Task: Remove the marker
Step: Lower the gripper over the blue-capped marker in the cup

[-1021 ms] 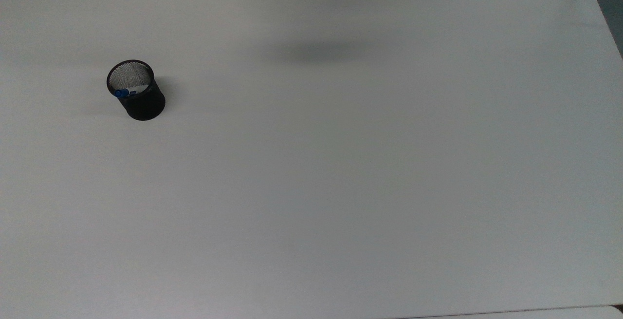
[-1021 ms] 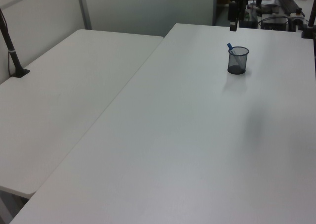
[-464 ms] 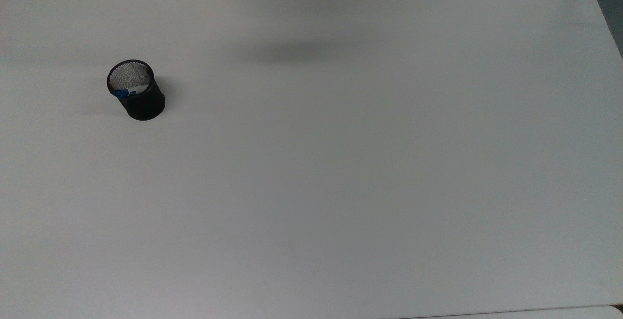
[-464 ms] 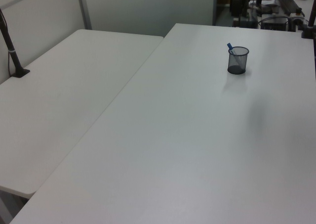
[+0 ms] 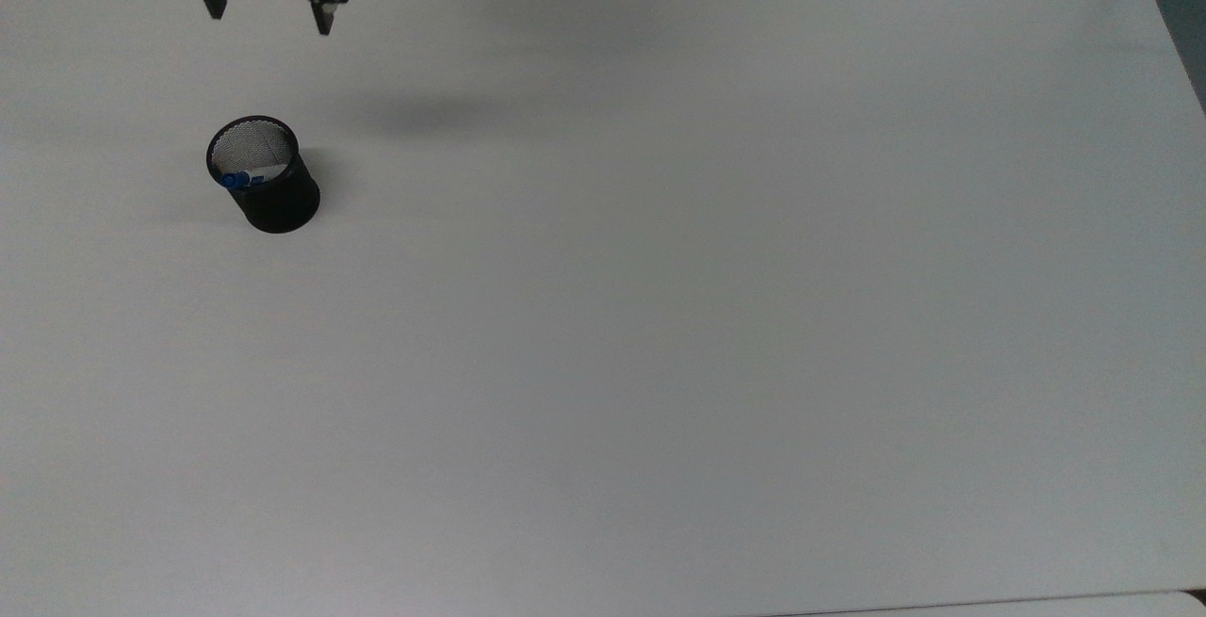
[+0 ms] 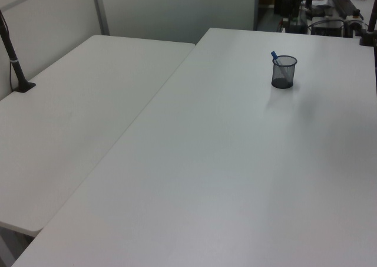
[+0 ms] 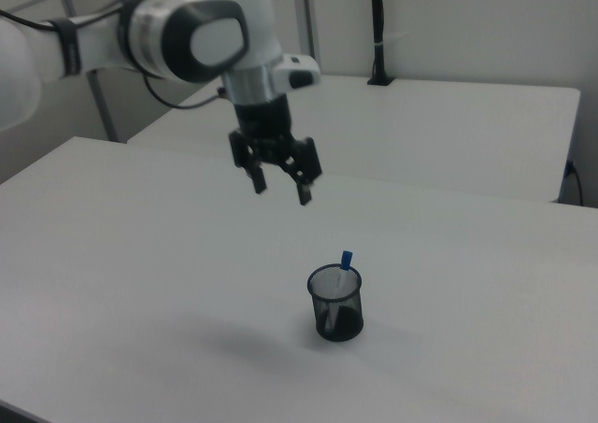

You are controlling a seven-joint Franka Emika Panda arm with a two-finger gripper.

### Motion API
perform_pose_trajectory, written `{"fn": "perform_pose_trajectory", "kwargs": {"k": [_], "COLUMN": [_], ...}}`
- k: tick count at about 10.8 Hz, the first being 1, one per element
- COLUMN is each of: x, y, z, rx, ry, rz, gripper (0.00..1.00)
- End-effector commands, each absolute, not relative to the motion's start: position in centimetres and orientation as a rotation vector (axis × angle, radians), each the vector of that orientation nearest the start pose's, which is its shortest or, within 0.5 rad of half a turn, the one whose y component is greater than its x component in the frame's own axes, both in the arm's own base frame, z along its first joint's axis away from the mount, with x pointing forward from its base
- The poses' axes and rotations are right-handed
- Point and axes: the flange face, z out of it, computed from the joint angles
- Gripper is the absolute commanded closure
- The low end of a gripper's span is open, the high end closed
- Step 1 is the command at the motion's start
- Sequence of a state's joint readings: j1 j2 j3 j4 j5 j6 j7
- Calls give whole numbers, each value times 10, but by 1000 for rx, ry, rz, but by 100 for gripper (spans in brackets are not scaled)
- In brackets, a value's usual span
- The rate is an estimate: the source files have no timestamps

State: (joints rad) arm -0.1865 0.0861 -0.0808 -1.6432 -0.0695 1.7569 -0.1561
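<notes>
While marker stands inside black mesh cup on white table, blue cap poking above rim, barrel leaning against cup wall, long axis near upright with slight tilt; cup nearest in right view; gripper farther back and higher, jaws apart, holding nothing, fingers pointing down; marker lies below jaws and toward right view's right; top view: gripper near table's far edge, cup nearer camera; judgement: next move needs descent over cap, jaws straddling it.
</notes>
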Motion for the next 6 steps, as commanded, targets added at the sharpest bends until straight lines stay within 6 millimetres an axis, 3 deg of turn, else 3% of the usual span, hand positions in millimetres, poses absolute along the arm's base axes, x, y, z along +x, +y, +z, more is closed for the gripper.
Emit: {"fn": "perform_pose_trajectory", "kwargs": {"k": [1,3,5,6], "x": [599,607,614,616], "y": [-196,-212,-219,-221], "z": [508,489,474,468], "rx": [-3214,-3220,-3224,-3226], "ry": [185,214,223,224], "rz": [-90,-127,-147,-152], "gripper": [4,5,19,21]}}
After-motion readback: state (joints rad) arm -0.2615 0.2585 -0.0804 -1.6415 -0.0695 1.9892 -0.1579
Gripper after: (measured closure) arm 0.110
